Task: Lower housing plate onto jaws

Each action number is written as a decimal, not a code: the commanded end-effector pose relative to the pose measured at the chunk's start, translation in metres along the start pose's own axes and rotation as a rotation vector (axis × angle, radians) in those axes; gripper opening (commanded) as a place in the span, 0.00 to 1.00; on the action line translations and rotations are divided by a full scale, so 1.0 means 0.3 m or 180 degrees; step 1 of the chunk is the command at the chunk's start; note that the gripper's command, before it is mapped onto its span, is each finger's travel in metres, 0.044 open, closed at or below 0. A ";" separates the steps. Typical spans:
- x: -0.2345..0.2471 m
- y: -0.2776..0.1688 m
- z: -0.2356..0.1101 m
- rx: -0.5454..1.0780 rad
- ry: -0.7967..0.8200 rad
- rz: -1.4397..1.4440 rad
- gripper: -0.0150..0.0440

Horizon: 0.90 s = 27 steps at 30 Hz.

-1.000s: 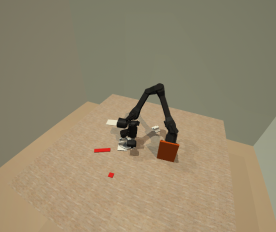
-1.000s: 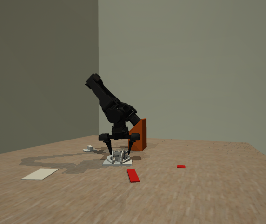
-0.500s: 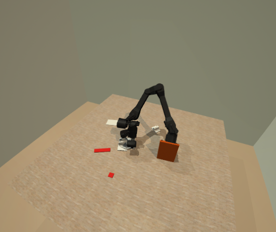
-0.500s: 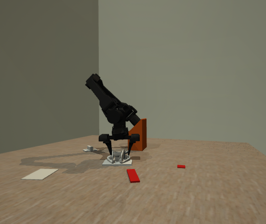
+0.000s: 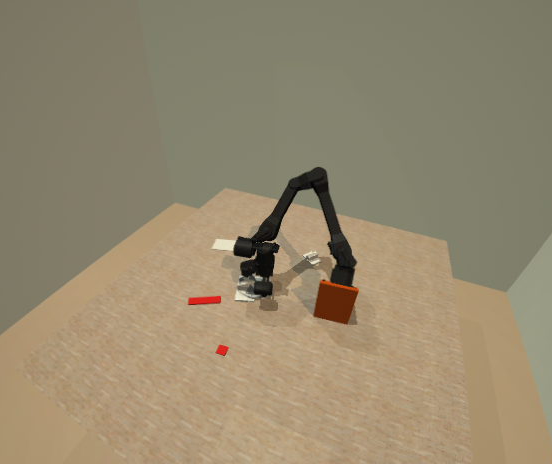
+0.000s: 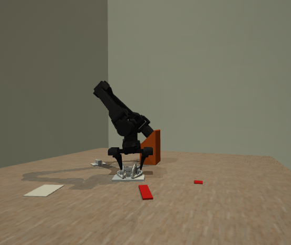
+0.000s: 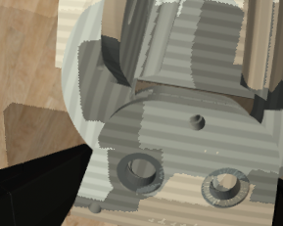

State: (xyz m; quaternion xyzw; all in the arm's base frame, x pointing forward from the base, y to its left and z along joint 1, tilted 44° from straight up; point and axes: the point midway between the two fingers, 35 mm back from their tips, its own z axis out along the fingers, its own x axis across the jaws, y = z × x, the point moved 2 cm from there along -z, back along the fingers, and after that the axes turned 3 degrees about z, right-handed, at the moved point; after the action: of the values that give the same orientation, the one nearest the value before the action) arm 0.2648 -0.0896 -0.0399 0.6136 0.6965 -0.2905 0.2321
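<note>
The gripper (image 5: pixel 262 292) (image 6: pixel 131 169) (image 7: pixel 176 170) points downward, its 2 fingers clamped on the housing plate (image 7: pixel 196 141). Below the fingertips lies a white base (image 5: pixel 244 296) (image 6: pixel 128 178).

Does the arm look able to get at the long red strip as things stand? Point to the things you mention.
Probably not right away: the end effector (image 5: pixel 263 292) (image 6: pixel 131 169) is shut on the pale housing plate (image 6: pixel 128 172) (image 7: pixel 186 146). Otherwise, nothing visible blocks the red strip (image 5: pixel 204 300) (image 6: pixel 145 192).
</note>
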 end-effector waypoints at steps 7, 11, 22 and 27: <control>-0.001 -0.001 0.006 0.0000 -0.0014 -0.0013 0.85; -0.001 -0.001 0.013 0.0000 -0.0015 -0.0013 0.85; -0.001 -0.001 0.013 0.0000 -0.0015 -0.0013 0.85; -0.001 -0.001 0.013 0.0000 -0.0015 -0.0013 0.85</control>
State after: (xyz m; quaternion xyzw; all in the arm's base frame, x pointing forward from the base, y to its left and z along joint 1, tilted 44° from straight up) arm 0.2645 -0.0899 -0.0411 0.6104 0.6986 -0.2916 0.2331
